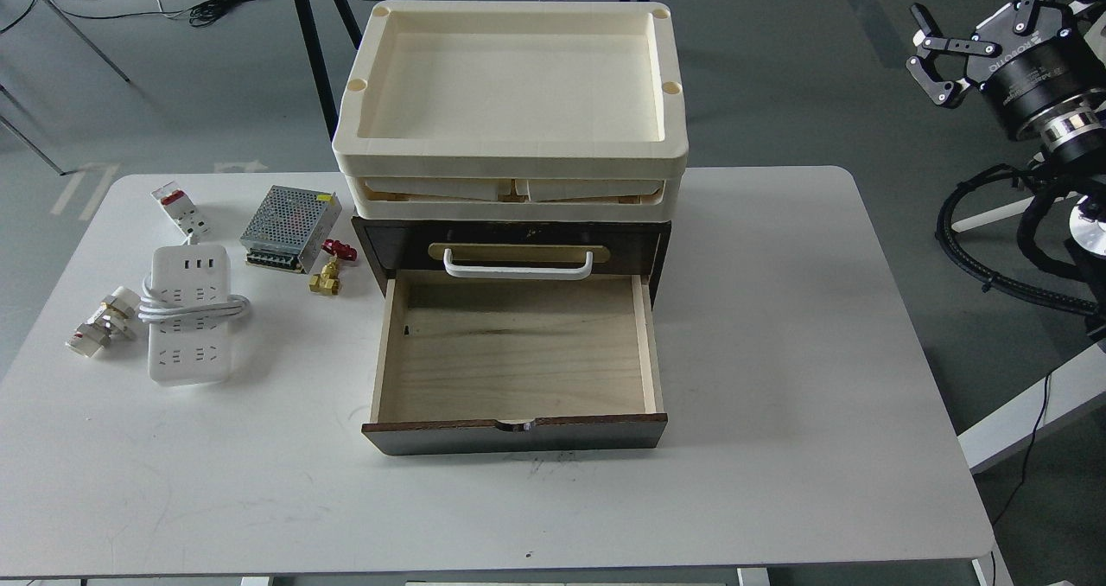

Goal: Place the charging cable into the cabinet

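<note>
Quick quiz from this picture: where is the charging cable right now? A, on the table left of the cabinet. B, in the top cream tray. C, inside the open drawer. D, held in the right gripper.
A: the charging cable lies flat on the table, left of the cabinet, whose open drawer holds nothing; the right gripper is up off to the side, open and holding nothing.
</note>
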